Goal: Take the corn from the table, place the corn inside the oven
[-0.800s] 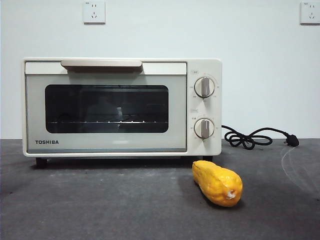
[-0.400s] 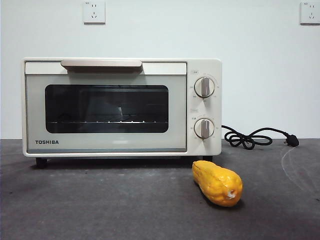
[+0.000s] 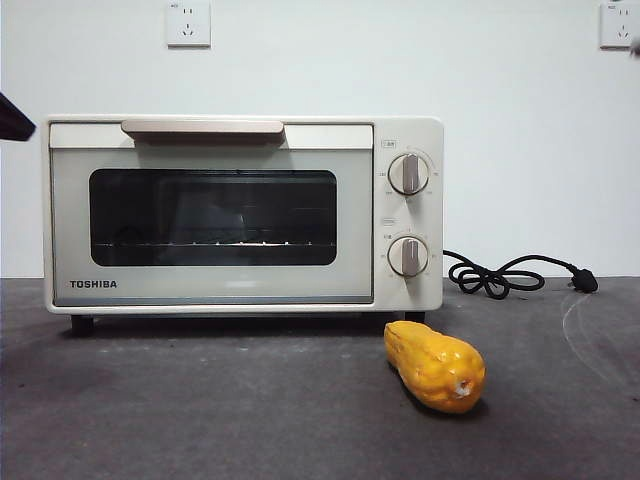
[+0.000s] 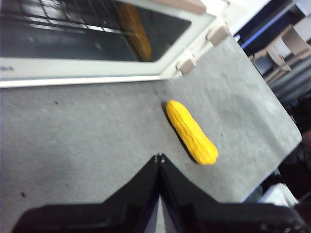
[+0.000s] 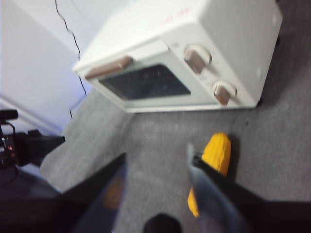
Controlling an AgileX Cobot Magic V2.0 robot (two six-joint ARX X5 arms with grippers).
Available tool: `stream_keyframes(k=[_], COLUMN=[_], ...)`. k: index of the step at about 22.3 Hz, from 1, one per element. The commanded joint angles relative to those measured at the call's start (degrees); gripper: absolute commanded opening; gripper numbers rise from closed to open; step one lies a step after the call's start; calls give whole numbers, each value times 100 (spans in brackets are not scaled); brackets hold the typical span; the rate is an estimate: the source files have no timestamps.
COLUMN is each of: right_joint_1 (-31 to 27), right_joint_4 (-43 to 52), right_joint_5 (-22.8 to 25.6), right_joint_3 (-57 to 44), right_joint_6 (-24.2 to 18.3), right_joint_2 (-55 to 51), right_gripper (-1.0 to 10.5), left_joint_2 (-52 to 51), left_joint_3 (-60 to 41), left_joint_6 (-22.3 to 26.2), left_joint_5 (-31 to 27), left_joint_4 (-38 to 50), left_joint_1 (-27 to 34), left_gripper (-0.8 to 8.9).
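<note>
A black arm tip (image 3: pixel 14 120) has appeared; wrist views show left pincer (image 4: pixel 159 158) clenched, right pincer (image 5: pixel 156 160) released.

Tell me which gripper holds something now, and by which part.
Neither: the bumpy yellow-orange corn cob lies free on the table; left gripper shut empty, right gripper open.

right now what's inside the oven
Through the dark glass of the shut oven only a wire rack shows, bare where visible. The glass is dim, so the back corners stay hidden. The corn lies outside on the table.
</note>
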Motion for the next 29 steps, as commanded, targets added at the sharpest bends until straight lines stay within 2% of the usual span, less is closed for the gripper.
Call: stream_keyframes(k=[1,4,7,9,12,15,19,26,27,29], right_joint_1=[378,1292,2430,3093,3742,3963,3965,3965,3965,3965], right_joint_4=[-98,-197,-223,-225,-214,-210,-83,39,2,-98], right_joint_5=[433,1303,2677,3407,4111,4341,4343,4367,4378,4376], right_joint_3=[267,627,933,1099,1386,1683,1923,1952,1952,1952], right_joint_6=[-313,-411,-382,-367,-339,-337,-339,-313,-280,-286], right_joint_2=[461,1095,1779,2306,3259,4166,5136,6033,6074,6102], right_gripper=[482,487,486,476,476,474,473,458,397,171], left_joint_2=[74,92,94,94,96,96,96,105,105,105], left_joint_3=[-2,-2,-2,-2,0,0,0,0,0,0], left_joint_6=[107,79,37,-2,-111,-168,-203,-205,-205,-214], left_joint_5=[-13,-98,-435,-562,-636,-636,-643,-763,-763,-763], left_joint_4=[42,66,101,109,219,358,402,400,398,400], left_joint_1=[-223,-511,-765,-883,-979,-992,-990,-992,-992,-990], left_gripper=[-5,-5,-5,-5,-5,-5,-5,-5,-5,-5])
